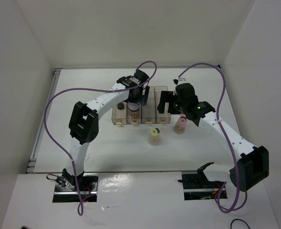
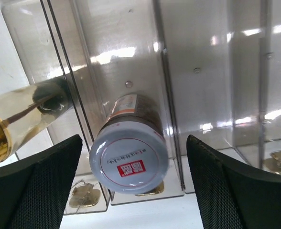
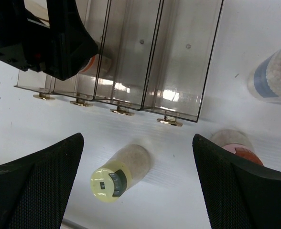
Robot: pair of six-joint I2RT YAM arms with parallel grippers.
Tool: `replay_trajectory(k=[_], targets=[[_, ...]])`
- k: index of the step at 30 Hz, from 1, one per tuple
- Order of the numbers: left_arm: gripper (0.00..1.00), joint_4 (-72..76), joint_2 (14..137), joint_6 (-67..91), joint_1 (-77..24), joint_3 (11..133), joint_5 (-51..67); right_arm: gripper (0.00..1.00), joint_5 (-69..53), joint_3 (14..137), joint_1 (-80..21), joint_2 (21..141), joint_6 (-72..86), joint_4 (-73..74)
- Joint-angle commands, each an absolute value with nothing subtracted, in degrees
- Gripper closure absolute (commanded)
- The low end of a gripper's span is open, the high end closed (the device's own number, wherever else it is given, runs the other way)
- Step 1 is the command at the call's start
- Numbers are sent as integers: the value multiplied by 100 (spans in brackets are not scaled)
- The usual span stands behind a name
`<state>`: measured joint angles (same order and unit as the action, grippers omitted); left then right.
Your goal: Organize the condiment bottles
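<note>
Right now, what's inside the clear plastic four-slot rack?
Slim amber bottle in the leftmost slot, white-lidded brown jar in the next; the two right slots look empty. From overhead, the left gripper covers some slots' far ends.

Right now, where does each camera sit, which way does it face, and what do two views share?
Top external: above, behind the bases, facing down at the table; both arms show around the clear rack.
Left wrist: on the left arm, facing down into the rack at the white-lidded brown jar; left fingers show.
Right wrist: on the right arm, facing down at the rack front, cream jar and pink jar; right fingers show.
Shared: top and right wrist both show the cream jar.
</note>
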<state>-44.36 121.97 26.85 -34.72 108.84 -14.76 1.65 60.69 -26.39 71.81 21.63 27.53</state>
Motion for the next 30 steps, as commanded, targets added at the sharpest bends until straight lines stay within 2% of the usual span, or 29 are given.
replay_trajectory(k=[1,9,15,22,30], targets=[[4,-4491,11988,2558,-3674,11503,-1801,1,89,6038,-2707,7075,2215,2628],[0,-5071,11646,2558,-3674,12400,-1977,1,-79,6038,-3286,6873,2039,2821],[0,-5737,11443,2435,-3674,13287,-2574,1,227,5863,-3840,6935,2232,3076],[0,-7408,12049,2373,-3472,15923,-3225,1,659,5801,-4438,7101,2504,3270],[0,-7348,11138,2312,-2944,15162,-3208,1,1160,5748,-4588,7462,2707,3375]])
